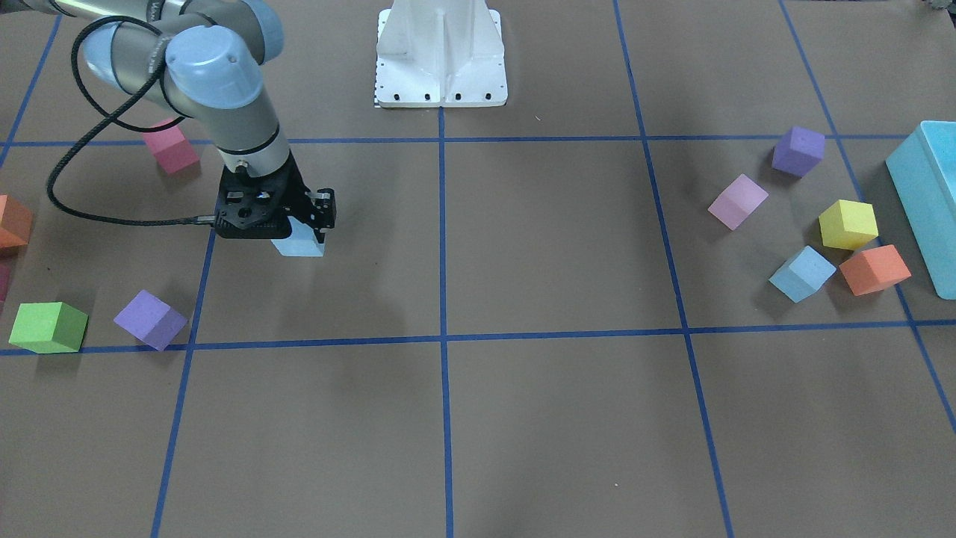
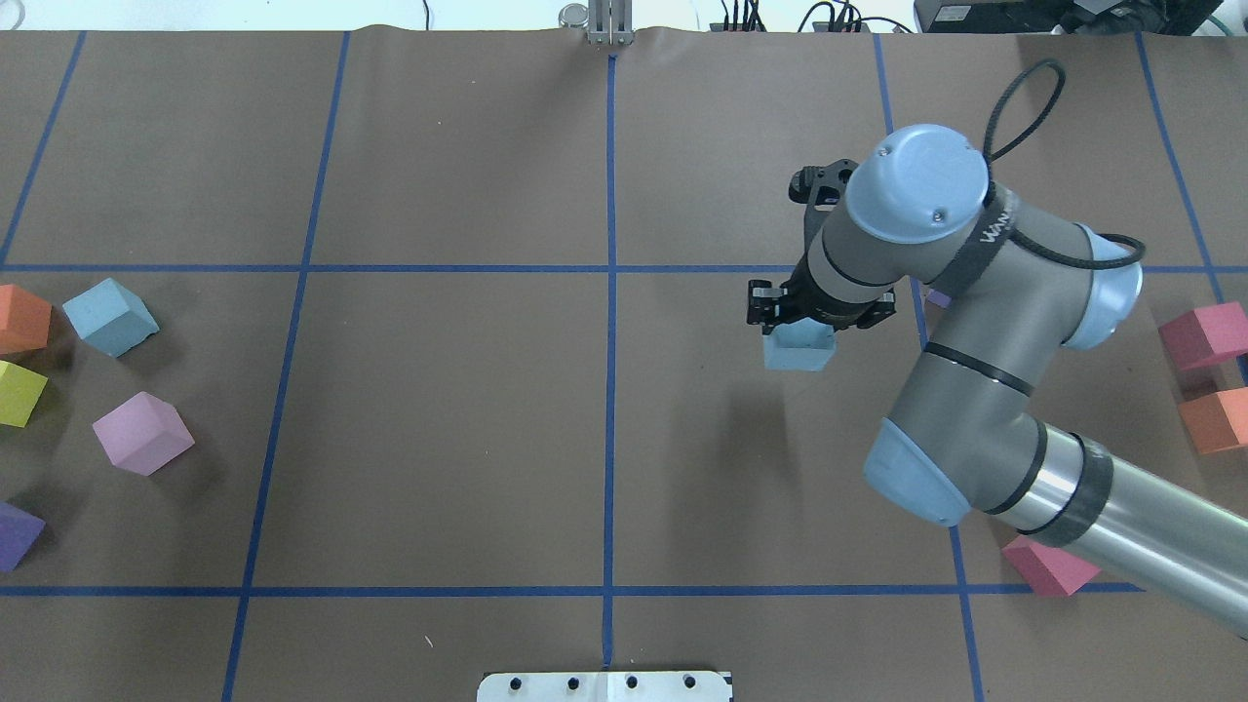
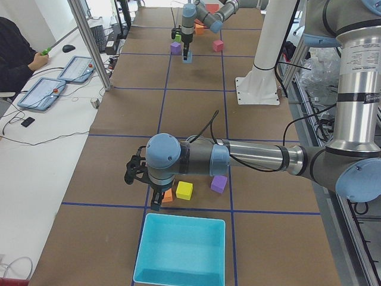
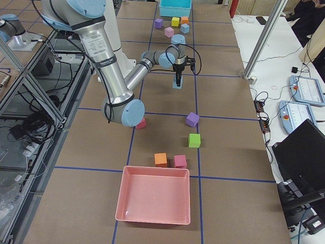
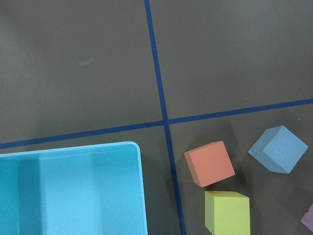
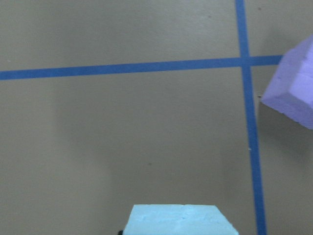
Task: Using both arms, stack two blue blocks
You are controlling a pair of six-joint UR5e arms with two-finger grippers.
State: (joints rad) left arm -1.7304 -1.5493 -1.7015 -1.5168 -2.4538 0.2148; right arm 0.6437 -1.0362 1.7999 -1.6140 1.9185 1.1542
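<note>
Hovering nearest, by the turquoise bin (image 3: pixel 181 218), the left hand (image 3: pixel 156 205) hangs above an orange cube (image 3: pixel 168 195); its opening cannot be told. One blue block (image 1: pixel 802 273) sits on the table (image 1: pixel 553 418) just beside that cube. Far across, the right hand (image 1: pixel 299 237) clamps the other blue block (image 1: pixel 300 247).

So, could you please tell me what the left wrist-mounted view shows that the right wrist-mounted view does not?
Only the left wrist view shows the turquoise bin, an orange cube, a yellow cube, one blue block and a purple sliver at its edge. Only the right wrist view shows the other blue block, cut off at the bottom, and a purple cube. Both show the brown table with blue tape lines.
</note>
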